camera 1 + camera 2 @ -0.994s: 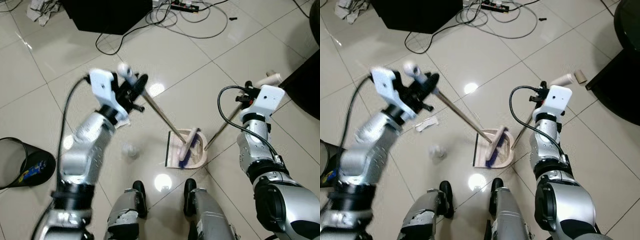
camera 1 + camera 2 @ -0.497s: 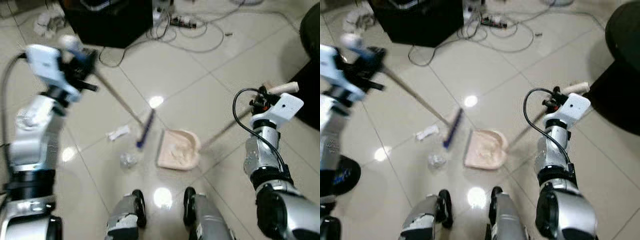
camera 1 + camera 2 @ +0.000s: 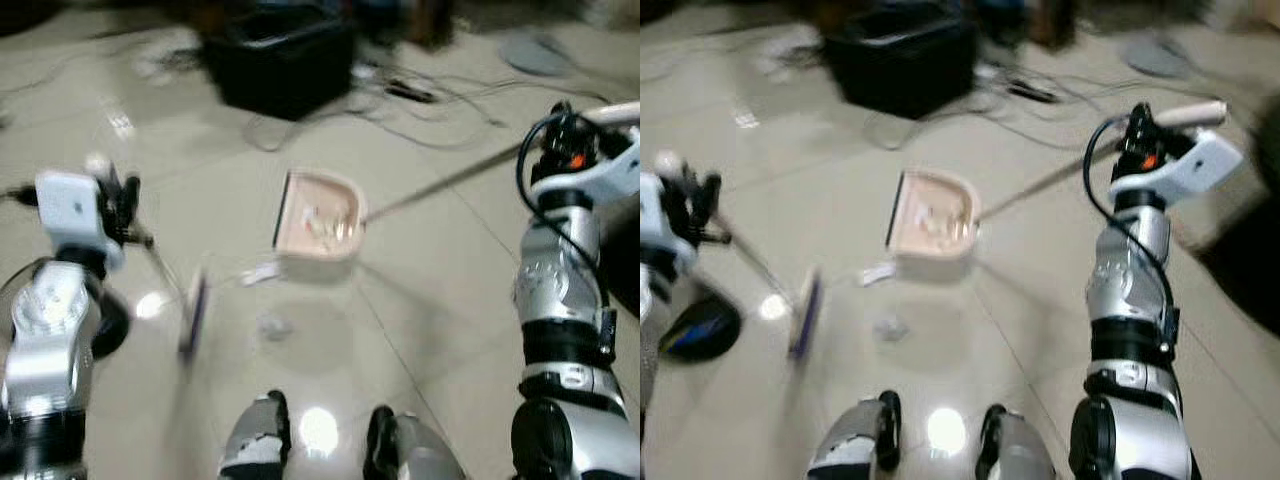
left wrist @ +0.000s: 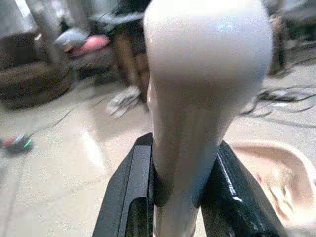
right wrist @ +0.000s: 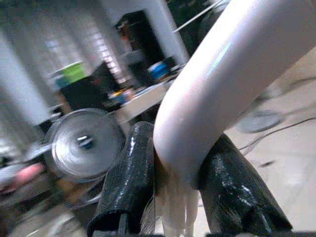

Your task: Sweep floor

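Note:
A pale pink dustpan (image 3: 317, 214) with bits of debris in it is held above the tiled floor ahead, its long metal handle (image 3: 440, 182) running to my right gripper (image 5: 177, 187), which is shut on the white grip (image 5: 217, 84). My left gripper (image 4: 175, 197) is shut on the broom's white handle end (image 4: 202, 79). The broom head (image 3: 192, 312), blue-bristled, is on the floor at the left, blurred. A crumpled scrap (image 3: 273, 325) and a white paper piece (image 3: 260, 272) lie just before the dustpan.
A black box (image 3: 285, 70) and tangled cables (image 3: 430, 100) sit on the floor beyond the dustpan. A dark bin (image 3: 698, 328) lies at the left by my arm. My feet (image 3: 320, 445) show at the lower edge. The picture is blurred.
The view has shifted while I move. The broom has swung further left, away from the dustpan. The dustpan is now further ahead of my feet, beyond the scraps.

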`<state>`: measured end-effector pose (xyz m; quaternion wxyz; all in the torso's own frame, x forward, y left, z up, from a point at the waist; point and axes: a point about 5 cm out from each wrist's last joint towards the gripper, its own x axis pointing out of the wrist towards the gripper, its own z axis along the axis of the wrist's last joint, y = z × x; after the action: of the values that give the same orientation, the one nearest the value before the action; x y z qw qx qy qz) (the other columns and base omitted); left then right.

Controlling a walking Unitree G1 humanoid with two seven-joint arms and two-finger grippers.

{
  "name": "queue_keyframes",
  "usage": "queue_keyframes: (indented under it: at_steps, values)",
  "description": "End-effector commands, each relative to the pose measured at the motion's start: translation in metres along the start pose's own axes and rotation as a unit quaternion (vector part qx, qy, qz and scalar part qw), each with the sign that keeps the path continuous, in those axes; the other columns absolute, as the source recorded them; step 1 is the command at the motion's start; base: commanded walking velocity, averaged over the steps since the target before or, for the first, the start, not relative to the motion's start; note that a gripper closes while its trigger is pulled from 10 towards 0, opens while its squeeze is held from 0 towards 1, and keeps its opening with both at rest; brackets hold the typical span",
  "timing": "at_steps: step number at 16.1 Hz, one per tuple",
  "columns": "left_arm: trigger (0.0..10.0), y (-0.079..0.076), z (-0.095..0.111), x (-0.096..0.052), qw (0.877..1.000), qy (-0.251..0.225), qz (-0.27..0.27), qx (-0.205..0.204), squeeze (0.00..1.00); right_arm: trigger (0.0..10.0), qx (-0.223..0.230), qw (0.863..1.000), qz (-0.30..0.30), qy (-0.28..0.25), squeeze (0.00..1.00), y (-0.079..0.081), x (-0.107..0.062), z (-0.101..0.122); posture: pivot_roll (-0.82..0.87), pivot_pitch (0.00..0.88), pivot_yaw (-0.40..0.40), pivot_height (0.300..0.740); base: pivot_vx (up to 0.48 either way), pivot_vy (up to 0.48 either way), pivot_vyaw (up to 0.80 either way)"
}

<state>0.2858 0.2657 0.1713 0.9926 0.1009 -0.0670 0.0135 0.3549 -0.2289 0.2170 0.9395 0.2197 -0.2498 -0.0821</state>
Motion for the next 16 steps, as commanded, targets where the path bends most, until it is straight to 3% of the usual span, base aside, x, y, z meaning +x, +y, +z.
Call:
queue_keyframes:
  at_steps: [1, 5, 8, 16]
  values:
    - [10.0, -0.008, 0.002, -0.004, 1.000, -0.011, -0.005, 0.008, 0.00, 10.0, 0.025, 0.999, 0.013, -0.015, 0.00, 0.009, 0.008, 0.012, 0.06, 0.112, 0.019, 0.740, 0.000, 0.000, 0.80]
    - [10.0, -0.031, -0.023, -0.021, 1.000, 0.028, 0.002, -0.013, 0.00, 10.0, 0.046, 0.998, 0.035, 0.019, 0.00, 0.023, 0.013, 0.016, 0.08, 0.114, 0.007, 0.740, 0.000, 0.000, 0.80]
    - [10.0, -0.041, -0.034, -0.030, 0.999, 0.034, -0.009, 0.004, 0.00, 10.0, 0.054, 0.997, 0.041, 0.026, 0.00, 0.028, 0.015, 0.014, 0.09, 0.117, -0.002, 0.740, 0.000, 0.000, 0.80]
    - [10.0, -0.052, -0.039, -0.038, 0.999, 0.028, -0.021, 0.011, 0.00, 10.0, 0.060, 0.998, 0.036, 0.002, 0.00, 0.028, 0.020, 0.028, 0.09, 0.109, -0.008, 0.740, 0.037, 0.000, 0.70]
